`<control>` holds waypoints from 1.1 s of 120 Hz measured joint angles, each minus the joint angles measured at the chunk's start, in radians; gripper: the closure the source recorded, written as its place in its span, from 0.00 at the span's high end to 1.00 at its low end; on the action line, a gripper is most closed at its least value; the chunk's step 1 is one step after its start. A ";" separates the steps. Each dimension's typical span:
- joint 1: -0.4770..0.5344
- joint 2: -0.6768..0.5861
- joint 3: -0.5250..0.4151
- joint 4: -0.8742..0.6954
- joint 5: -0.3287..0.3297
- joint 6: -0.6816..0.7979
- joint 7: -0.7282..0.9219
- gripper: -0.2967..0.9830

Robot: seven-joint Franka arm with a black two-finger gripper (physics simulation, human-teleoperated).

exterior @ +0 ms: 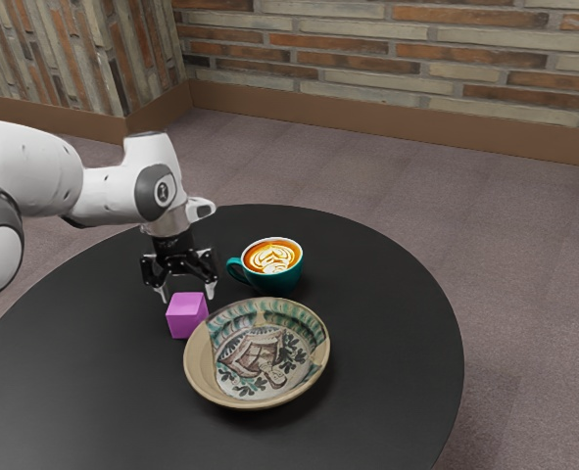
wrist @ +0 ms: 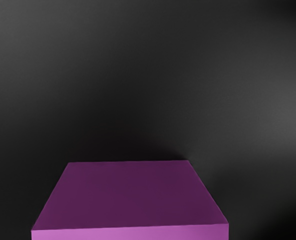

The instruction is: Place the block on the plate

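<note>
Left of centre in the exterior view, my gripper (exterior: 187,294) points down with its two fingers spread apart, a tip toward either side of the magenta block (exterior: 188,316); I see no grip on it. The block sits on the black table (exterior: 387,392), close to the patterned plate (exterior: 200,364), on the plate's side toward the exterior view's left. At the bottom of the wrist view its flat top lies nearly square to the hand.

I judge it light and stiff, with smooth faces that could slip if I catch only the top edge. I want to go low enough to pinch two opposite upright faces around mid-height, squarely, with moderate force. The plate looks like brittle ceramic, so I should lift clear of its raised rim and release gently. Beyond, the teal coffee cup (exterior: 273,267) looks full and easily spilled.
</note>
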 joint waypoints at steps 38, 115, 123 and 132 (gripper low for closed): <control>0.000 0.043 0.001 -0.006 0.006 0.044 -0.023 0.76; 0.000 0.036 0.009 -0.006 0.011 0.046 -0.039 0.58; 0.000 0.029 0.015 -0.005 0.018 0.044 -0.039 0.58; 0.000 0.025 0.021 -0.005 0.026 0.042 -0.040 0.57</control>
